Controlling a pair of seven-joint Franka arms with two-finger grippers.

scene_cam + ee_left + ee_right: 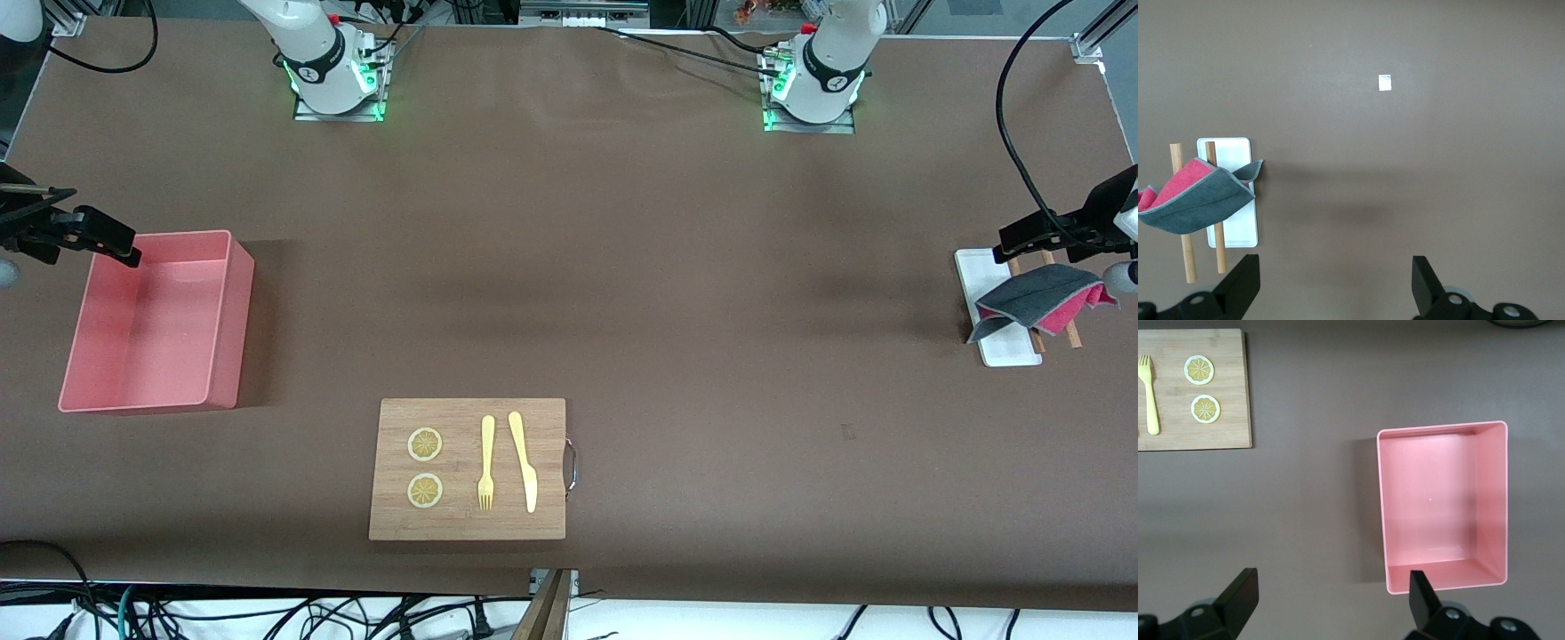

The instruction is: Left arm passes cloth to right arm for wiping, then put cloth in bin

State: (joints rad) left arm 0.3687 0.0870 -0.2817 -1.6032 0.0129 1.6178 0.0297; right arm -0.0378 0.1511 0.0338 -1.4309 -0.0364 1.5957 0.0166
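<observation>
Across the table: brown table cover [569,267], nothing wiped yet; you are at the very start, with the pickup as the step in hand.
Bin: salmon-pink rectangular plastic tub [227,329] at the right arm's end of the table, empty, well apart from the cloth.
Board: wooden cutting board [467,524] near the front camera, carrying two lemon slices [425,467], a yellow fork [486,462] and a yellow knife [523,460].
Tray: small flat white tray [1009,351] at the left arm's end, crossed by two wooden sticks [1186,257].
Cloth: soft rag, dark grey outside and magenta-pink inside [1045,298], draped folded over the sticks, above the tray.
Left gripper [1058,233]: hovers by the tray with fingers spread wide and empty. Bring it over the grey fold, come down between the sticks, and pinch both layers so the rag lifts in one piece; avoid catching a stick.
Right gripper [93,236]: waits over the bin's edge, fingers wide and empty. Keep it there until the cloth is up.
</observation>
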